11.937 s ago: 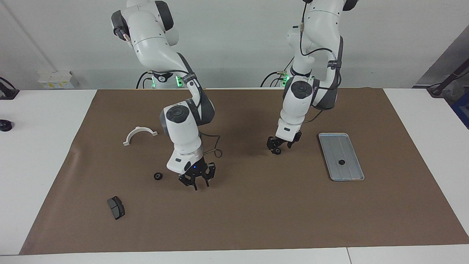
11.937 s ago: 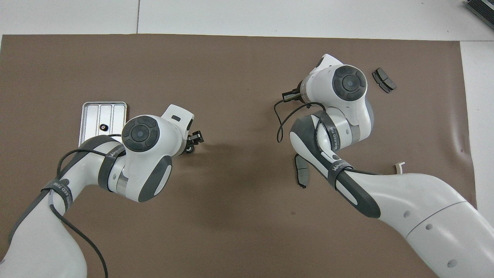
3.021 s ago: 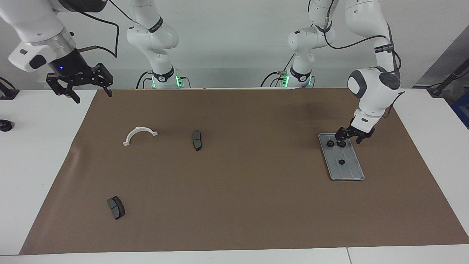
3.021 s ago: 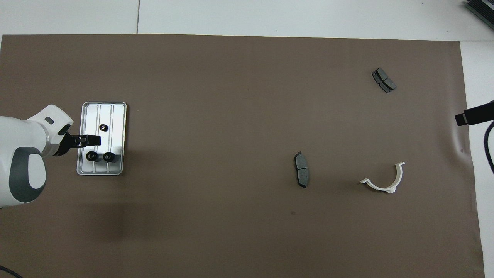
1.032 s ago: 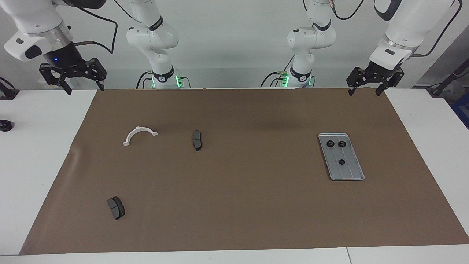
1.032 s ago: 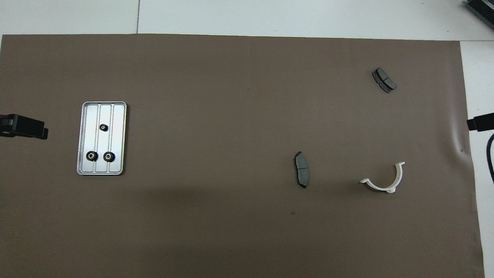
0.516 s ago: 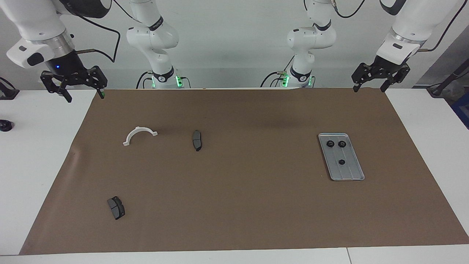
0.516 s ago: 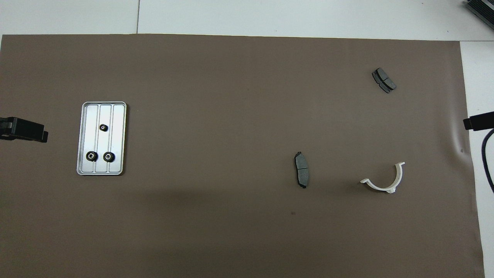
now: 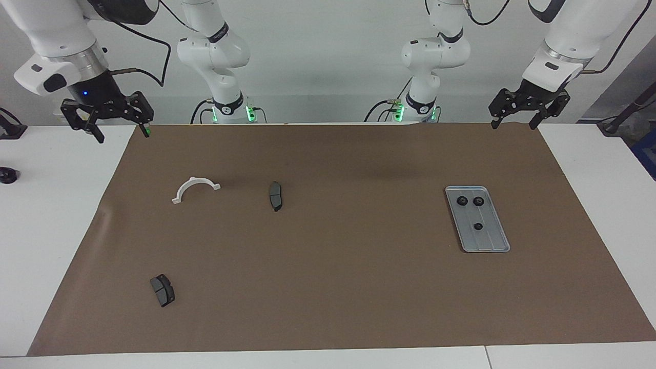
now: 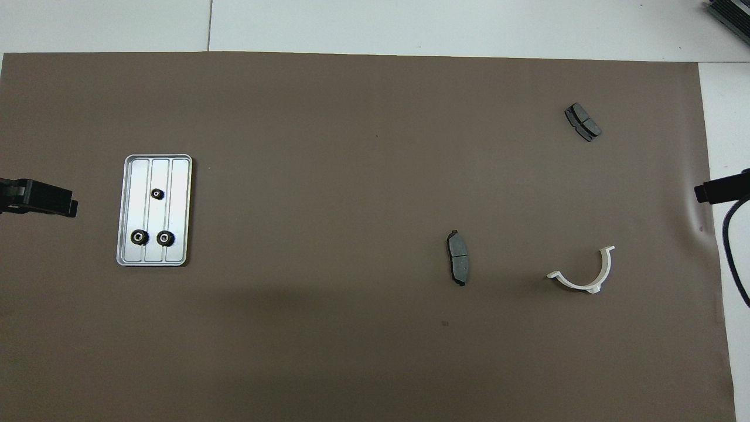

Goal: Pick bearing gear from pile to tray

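Observation:
The silver tray (image 9: 489, 238) lies on the mat toward the left arm's end and holds three black rings (image 9: 478, 201). It also shows in the overhead view (image 10: 176, 187) with the rings (image 10: 166, 237). The pile is a white half-ring bracket (image 9: 193, 180) and two dark brake pads (image 9: 275, 196) (image 9: 162, 290), all toward the right arm's end. My left gripper (image 9: 513, 124) is open and empty, raised over the mat's left side. My right gripper (image 9: 124, 136) is open and empty, raised over the mat's right side.
A brown mat (image 9: 333, 282) covers most of the white table. A small black object (image 9: 6, 175) sits on the bare table at the right arm's end. In the overhead view the bracket (image 10: 577, 283) and pads (image 10: 458, 265) (image 10: 583, 122) lie spread apart.
Three seconds ago my left gripper was down at the tray by two rings; it has since risen away empty. All three rings stay in the tray. Both grippers barely shifted in the last half second.

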Robot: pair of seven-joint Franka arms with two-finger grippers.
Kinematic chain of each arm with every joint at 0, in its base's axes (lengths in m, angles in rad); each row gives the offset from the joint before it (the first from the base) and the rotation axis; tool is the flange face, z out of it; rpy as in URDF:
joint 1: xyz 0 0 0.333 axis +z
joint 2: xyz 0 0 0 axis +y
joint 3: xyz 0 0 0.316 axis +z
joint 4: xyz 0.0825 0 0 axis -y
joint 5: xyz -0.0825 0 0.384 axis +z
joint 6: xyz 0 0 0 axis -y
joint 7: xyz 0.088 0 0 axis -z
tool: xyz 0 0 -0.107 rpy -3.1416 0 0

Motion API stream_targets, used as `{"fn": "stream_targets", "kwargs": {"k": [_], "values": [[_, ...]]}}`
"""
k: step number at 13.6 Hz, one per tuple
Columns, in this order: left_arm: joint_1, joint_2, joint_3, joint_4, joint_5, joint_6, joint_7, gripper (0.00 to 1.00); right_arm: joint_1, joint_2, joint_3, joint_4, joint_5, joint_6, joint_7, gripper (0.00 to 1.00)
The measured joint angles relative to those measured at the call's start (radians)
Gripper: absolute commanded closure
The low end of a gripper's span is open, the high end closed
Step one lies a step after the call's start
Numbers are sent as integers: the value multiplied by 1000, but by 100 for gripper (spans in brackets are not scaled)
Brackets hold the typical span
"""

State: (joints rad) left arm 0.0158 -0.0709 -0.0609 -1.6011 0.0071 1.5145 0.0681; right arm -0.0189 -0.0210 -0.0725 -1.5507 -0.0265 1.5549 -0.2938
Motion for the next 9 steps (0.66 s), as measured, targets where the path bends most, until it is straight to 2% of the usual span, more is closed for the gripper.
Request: {"fn": "stream_targets", "kwargs": {"k": [3,9], "values": [[31,0,-47,-2,0,0,0,0,0,-5,12,-1,13,-24,0,0],[42,-2,-39,-1,-1,1,0,0,0,-8,15,-4,43,-38,0,0]]}}
